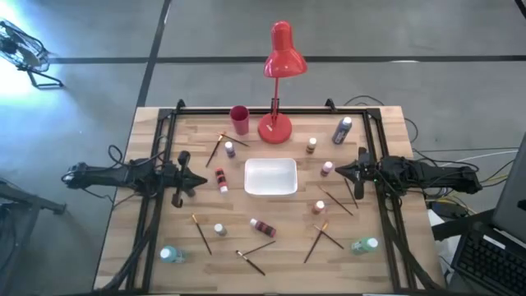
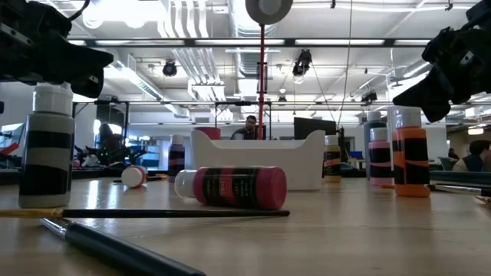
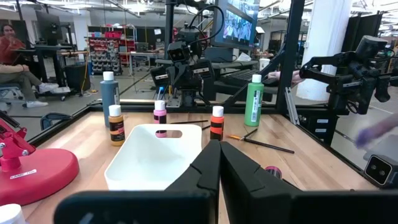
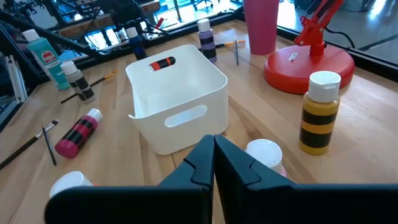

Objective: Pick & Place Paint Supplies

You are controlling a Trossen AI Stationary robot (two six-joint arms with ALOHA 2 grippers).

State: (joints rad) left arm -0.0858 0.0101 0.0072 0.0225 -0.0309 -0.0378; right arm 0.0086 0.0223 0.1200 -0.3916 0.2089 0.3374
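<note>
Small paint bottles and thin brushes lie scattered on the wooden table around a white tray [image 1: 269,177]. Among them are a pink-and-black bottle [image 2: 234,187] on its side, a teal bottle [image 1: 173,255] near the front left, another teal bottle [image 1: 364,244] near the front right, and a blue bottle [image 1: 342,130] at the far right. Brushes [image 1: 325,238] lie flat near the front. My left gripper [image 1: 200,182] hovers shut at the tray's left, pointing level at it. My right gripper [image 1: 341,171] hovers shut at the tray's right, tipped slightly down. Both hold nothing.
A red desk lamp [image 1: 275,127] and a red cup [image 1: 239,120] stand behind the tray at the far edge. A black frame [image 1: 164,164] runs along the table's sides. People sit at desks in the room beyond.
</note>
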